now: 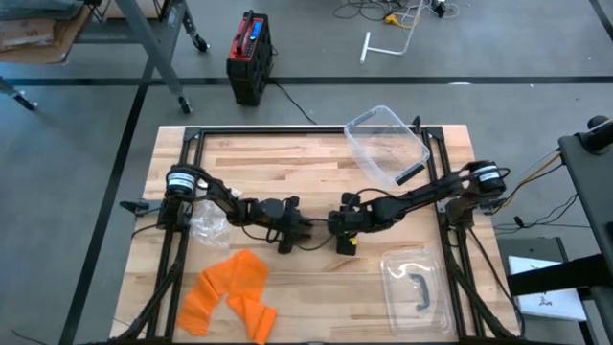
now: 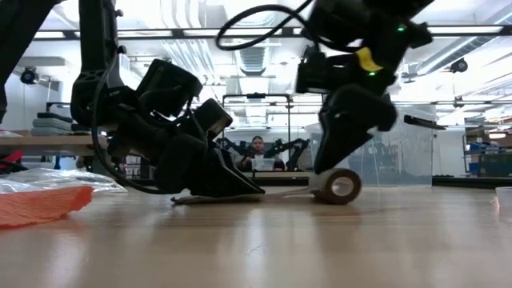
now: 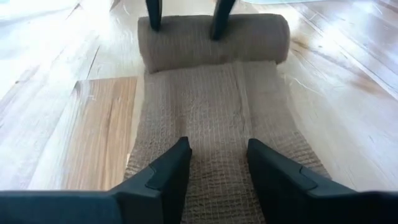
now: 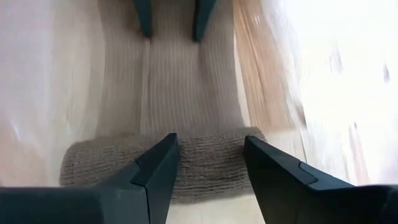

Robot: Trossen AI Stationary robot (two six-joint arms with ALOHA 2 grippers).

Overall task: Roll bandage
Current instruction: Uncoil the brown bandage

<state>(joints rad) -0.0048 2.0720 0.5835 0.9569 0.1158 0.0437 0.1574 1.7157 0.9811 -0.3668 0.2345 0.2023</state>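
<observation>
One tan bandage (image 3: 214,93) on the wooden table (image 1: 306,163), mid-table between the two arms, partly rolled with a flat tail stretched out. Left gripper (image 3: 217,155) down on that tail, fingers parted and pressing the cloth flat. Right gripper (image 4: 208,149) sits over the roll (image 2: 340,186), fingers spread across its top (not pinching it). Around them: two clear plastic containers (image 1: 388,144), one orange cloth (image 1: 230,292), one crumpled plastic bag (image 1: 206,222).

orange cloth (image 1: 230,292) front left on table | clear bin (image 1: 385,144) back right | clear lid (image 1: 416,289) front right | crumpled plastic bag (image 1: 206,222) left
</observation>
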